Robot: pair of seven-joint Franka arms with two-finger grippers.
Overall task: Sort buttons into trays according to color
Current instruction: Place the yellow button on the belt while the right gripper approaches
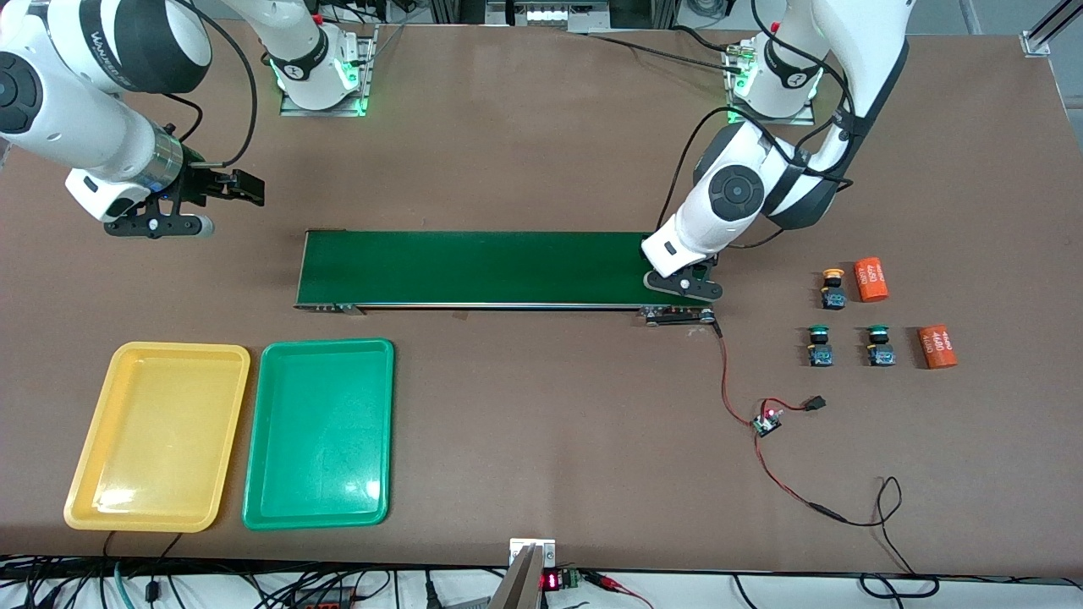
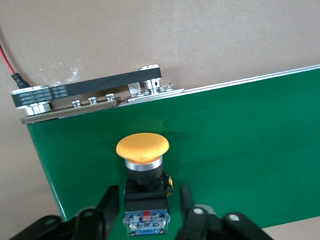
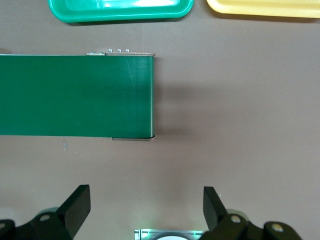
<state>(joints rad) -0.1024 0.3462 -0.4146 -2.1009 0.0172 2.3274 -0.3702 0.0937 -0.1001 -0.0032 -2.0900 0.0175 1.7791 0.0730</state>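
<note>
Yellow tray [image 1: 156, 436] and green tray [image 1: 320, 431] sit side by side nearest the front camera, toward the right arm's end of the table, both with nothing in them. Conveyor belt [image 1: 474, 269] lies farther from the camera, mid-table. Left gripper [image 2: 150, 212] is low over the belt's end at the left arm's side; its fingers [image 2: 107, 207] straddle a yellow-capped button [image 2: 144, 187] lying on its side on the belt, with slim gaps visible each side of the button body, so jaws part-open, not clamping. In the front view that gripper and button are hidden under the wrist. Right gripper [image 3: 147, 207] hangs over bare table past the belt's other end, jaws wide apart, holding nothing; arm waiting. Remaining buttons sit on the table toward the left arm's end: one yellow-capped [image 1: 833, 289], two green-capped [image 1: 819, 346] [image 1: 880, 345], beside two orange cylinders [image 1: 870, 279] [image 1: 937, 347].
</note>
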